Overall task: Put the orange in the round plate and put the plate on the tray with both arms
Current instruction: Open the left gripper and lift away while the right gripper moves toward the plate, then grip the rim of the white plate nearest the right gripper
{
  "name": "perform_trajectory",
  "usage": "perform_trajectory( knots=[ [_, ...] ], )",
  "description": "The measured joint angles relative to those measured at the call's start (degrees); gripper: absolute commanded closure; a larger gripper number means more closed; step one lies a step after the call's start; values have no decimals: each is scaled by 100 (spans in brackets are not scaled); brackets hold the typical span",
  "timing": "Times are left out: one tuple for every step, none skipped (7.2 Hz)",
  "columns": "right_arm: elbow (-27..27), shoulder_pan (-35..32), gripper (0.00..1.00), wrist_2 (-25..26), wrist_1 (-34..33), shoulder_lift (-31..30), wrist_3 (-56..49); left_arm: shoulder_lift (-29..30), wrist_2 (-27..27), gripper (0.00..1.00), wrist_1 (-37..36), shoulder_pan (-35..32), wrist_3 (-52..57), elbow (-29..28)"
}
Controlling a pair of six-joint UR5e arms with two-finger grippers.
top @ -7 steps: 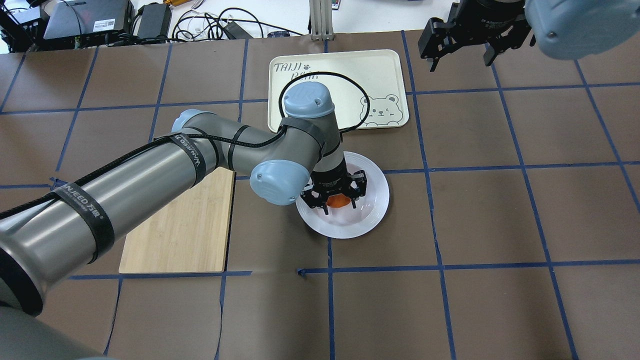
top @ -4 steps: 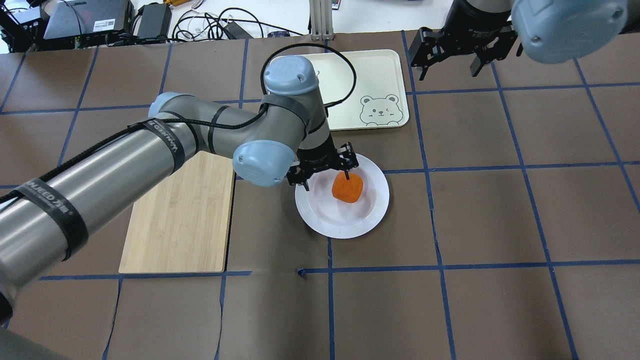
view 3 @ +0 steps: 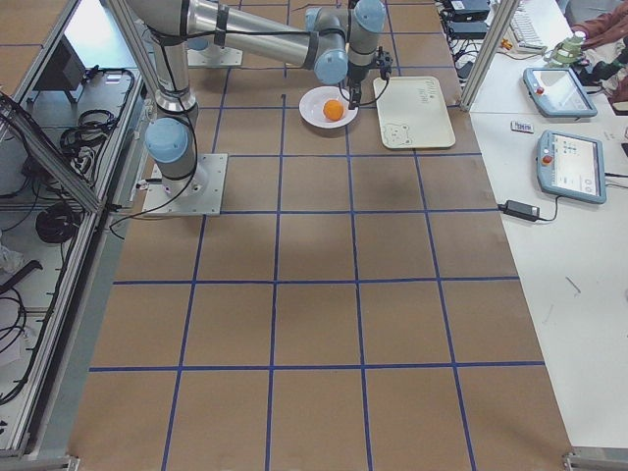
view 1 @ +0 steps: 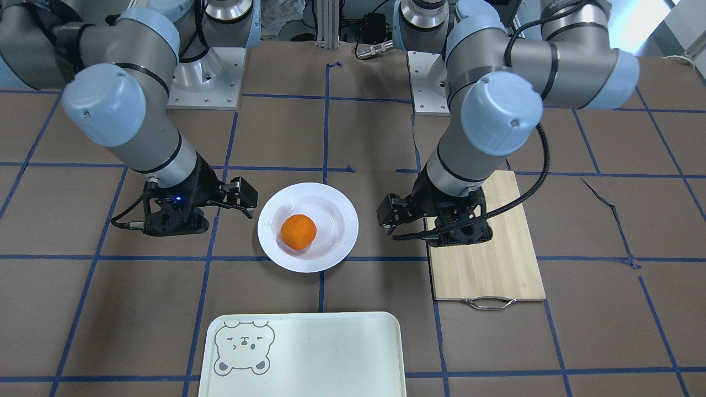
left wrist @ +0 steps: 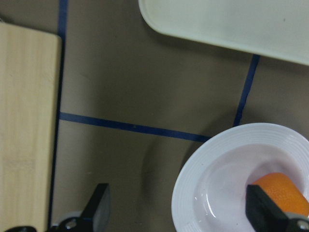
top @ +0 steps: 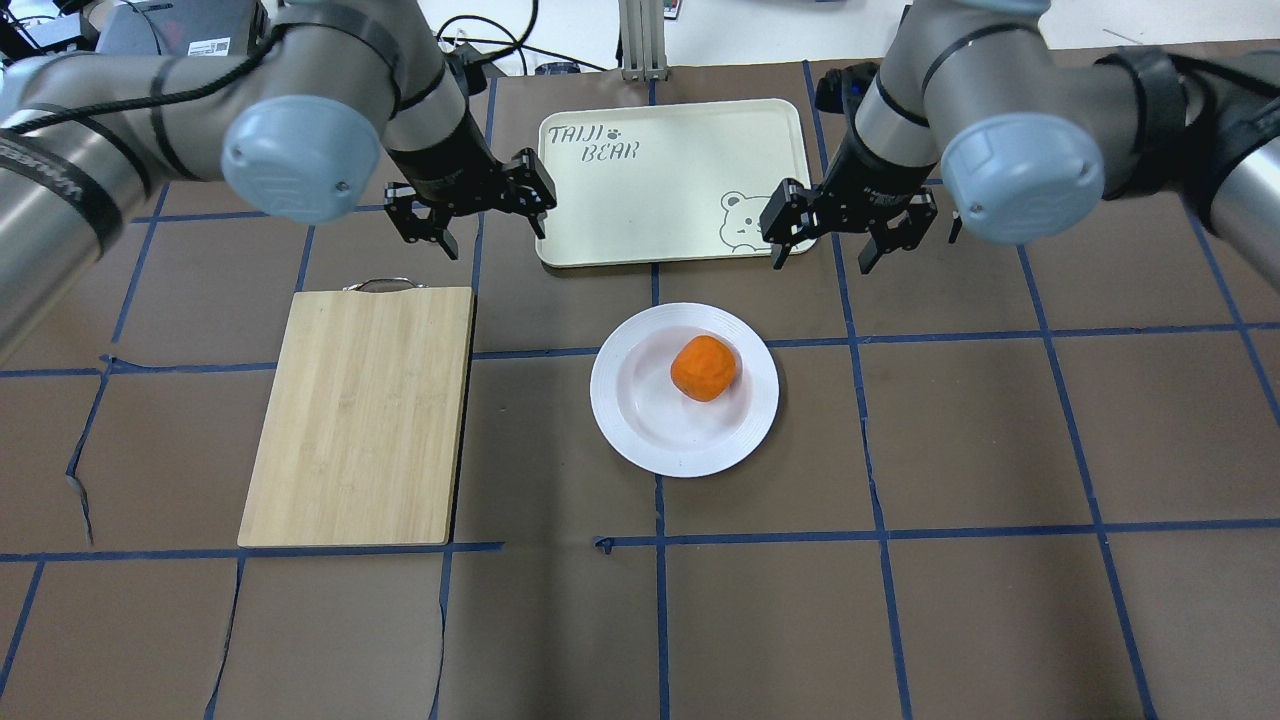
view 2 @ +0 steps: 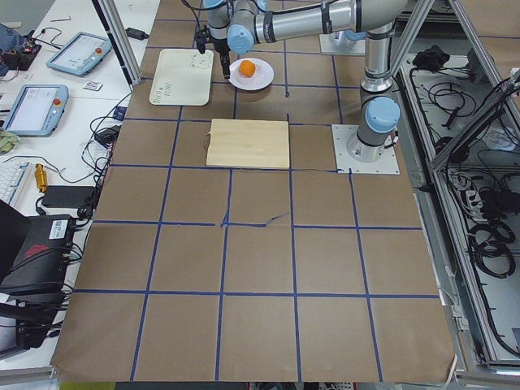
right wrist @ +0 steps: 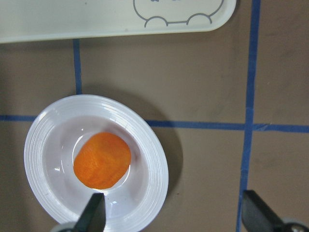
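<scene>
orange (top: 705, 368) in round plate (top: 640, 425), prob. slightly off-ctr | plate white, lies flat, near cream tray (top: 670, 180), not touching

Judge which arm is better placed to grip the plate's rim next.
Right, narrowly. The right gripper hangs open close beside the round plate; the left gripper, also open, sits farther off by the bamboo cutting board.

One orange (top: 705, 368), one round plate (top: 640, 425), one tray (top: 680, 190), one cutting board (top: 360, 420), two arms (top: 290, 160).
</scene>
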State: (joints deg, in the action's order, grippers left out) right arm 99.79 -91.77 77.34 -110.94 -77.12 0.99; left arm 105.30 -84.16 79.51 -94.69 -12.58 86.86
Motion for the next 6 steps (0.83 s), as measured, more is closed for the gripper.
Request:
perform_trajectory(
  knots=[
    [558, 0, 0, -139, -765, 75, 23, -253, -134, 0, 529, 69, 141, -244],
    [1028, -6, 0, -194, -1408, 133, 58, -560, -259, 0, 1137, 46, 183, -486],
    [1449, -11, 0, -216, -1943, 160, 90, -881, -316, 0, 1465, -35, 207, -597],
    [1846, -14, 0, -267, -2415, 174, 182, -1106, -352, 0, 1342, -108, 244, -593],
    [2159, -17, 4, -431, -2751, 185, 340, -1206, -374, 0, 935, -138, 264, -442],
    [2339, -21, 5, -648, -2917, 206, 456, -1299, -387, 0, 599, -138, 272, -154]
  ],
)
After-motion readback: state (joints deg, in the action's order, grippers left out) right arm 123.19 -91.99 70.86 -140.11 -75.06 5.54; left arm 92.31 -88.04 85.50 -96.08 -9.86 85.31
